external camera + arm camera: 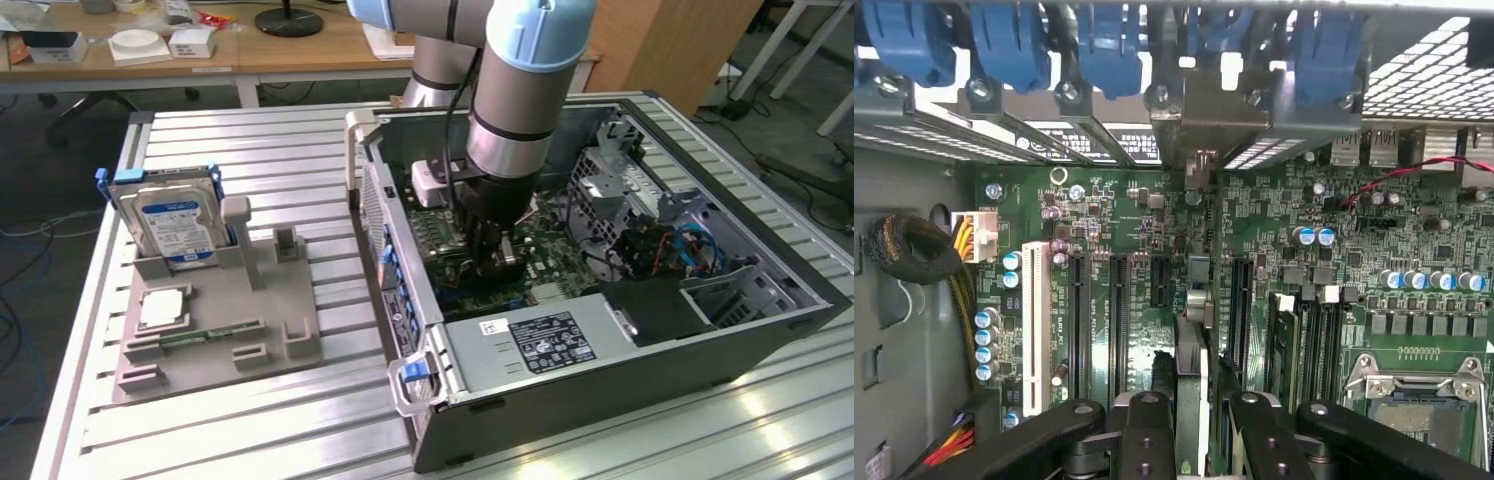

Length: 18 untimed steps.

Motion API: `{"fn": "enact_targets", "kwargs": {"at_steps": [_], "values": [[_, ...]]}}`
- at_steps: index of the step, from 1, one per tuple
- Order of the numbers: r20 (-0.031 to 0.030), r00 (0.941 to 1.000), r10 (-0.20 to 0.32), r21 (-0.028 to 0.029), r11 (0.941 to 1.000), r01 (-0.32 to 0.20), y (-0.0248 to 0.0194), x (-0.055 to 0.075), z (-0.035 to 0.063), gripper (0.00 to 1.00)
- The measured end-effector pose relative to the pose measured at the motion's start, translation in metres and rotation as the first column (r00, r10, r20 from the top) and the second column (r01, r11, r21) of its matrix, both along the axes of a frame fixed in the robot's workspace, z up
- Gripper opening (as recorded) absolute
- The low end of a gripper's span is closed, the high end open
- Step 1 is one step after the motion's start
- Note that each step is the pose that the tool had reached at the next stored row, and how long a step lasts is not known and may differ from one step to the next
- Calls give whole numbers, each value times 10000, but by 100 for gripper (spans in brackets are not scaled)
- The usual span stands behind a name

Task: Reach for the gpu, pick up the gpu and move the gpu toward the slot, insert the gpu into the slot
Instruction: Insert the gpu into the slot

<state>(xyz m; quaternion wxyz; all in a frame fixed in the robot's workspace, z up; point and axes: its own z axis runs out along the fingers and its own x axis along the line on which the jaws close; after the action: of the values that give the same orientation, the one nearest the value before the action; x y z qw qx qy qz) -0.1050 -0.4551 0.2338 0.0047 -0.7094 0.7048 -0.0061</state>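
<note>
My gripper (489, 258) is down inside the open computer case (747, 330), over the green motherboard (547, 262). In the wrist view the gripper (1194, 445) is shut on the gpu (1194, 340), a thin dark card seen edge-on between the black fingers (1146, 440). The card stands upright and runs toward the case's rear wall, its pale metal bracket (1199, 115) at the rear openings. It sits in line with a black expansion slot (1199, 272) between two neighbouring slots. How deep the card's edge sits in the slot is hidden.
A grey fixture (214, 310) at the exterior view's left holds the blue-labelled hard drive (174, 225) and a green memory stick (207, 333). Inside the case are the power supply (534, 345), blue retainer clips (1004, 45), a white slot (1036, 330), the CPU socket (1414, 400) and cables (914, 255).
</note>
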Motion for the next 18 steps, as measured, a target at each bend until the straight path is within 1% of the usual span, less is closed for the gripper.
{"fn": "enact_targets", "kwargs": {"at_steps": [1,4,5,7,8,11,16,17,18], "values": [[19,10000,-1,-12,10000,1,-1,1,0,26],[18,10000,-2,-9,10000,2,-1,1,1,26],[9,10000,-3,27,10000,3,3,-1,-4,27],[-3,10000,-5,8,10000,5,2,-3,24,27],[1,10000,-5,8,10000,5,1,-3,38,32],[7,10000,0,4,10000,0,0,-1,117,32],[33,10000,-1,4,10000,1,0,-1,301,32],[41,10000,-1,3,10000,1,0,-1,324,32],[49,10000,-2,5,10000,2,1,-3,323,32]]}}
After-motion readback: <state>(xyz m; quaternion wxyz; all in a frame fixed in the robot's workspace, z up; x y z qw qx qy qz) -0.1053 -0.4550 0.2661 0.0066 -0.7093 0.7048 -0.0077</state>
